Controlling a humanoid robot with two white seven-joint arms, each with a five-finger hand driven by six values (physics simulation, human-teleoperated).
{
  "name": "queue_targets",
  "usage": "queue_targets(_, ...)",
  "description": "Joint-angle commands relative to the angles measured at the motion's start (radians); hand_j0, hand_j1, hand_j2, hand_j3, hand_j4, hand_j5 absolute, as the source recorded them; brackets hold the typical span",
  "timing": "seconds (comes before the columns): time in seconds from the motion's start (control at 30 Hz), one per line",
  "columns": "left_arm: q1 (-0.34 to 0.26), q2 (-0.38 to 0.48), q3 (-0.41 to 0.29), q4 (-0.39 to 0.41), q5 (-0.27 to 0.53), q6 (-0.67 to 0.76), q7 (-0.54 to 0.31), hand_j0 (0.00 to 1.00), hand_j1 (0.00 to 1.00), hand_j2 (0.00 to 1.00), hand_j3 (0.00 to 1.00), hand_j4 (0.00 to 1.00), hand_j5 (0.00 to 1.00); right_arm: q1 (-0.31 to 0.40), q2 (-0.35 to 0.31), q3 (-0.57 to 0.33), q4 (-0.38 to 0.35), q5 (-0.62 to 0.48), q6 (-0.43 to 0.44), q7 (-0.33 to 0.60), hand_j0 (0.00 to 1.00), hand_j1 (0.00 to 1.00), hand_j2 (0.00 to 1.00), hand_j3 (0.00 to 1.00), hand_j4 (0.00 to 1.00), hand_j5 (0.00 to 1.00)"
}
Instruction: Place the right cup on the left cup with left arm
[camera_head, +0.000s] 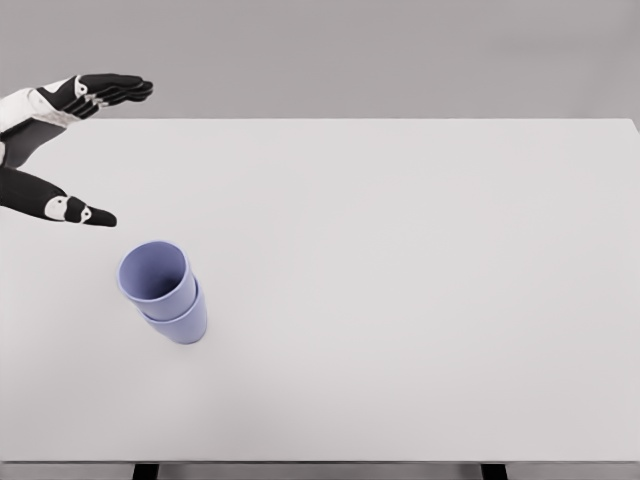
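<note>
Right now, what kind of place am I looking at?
Probably a simulated test bench: a plain white table against bare grey, two stacked lilac cups, and a robot's left hand hovering open.

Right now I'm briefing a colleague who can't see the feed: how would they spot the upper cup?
On the wide white table, look left of centre, below the open left hand. Two lavender plastic cups stand nested; the upper cup is the one with the open rim showing, sitting inside the lower cup.

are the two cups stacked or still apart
Stacked. The upper cup sits nested in the lower cup, mouth up and tilted a little. The left robot hand is open and holds nothing.
</note>
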Motion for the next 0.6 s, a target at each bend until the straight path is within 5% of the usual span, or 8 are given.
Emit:
queue_targets(0.0, -0.002, -0.076, 0.000, 0.005, -0.035, 0.046, 0.000, 1.00, 1.00, 1.00, 1.00, 1.00, 1.00, 0.000, 0.000, 0.000, 0.000, 0.000, 0.000, 0.000, 1.00, 1.00, 1.00, 1.00, 1.00, 1.00)
queue_targets(0.57, 0.034, -0.128, 0.032, -0.006, -0.060, 0.069, 0.000, 1.00, 1.00, 1.00, 1.00, 1.00, 1.00, 0.000, 0.000, 0.000, 0.000, 0.000, 0.000, 0.000, 1.00, 1.00, 1.00, 1.00, 1.00, 1.00)
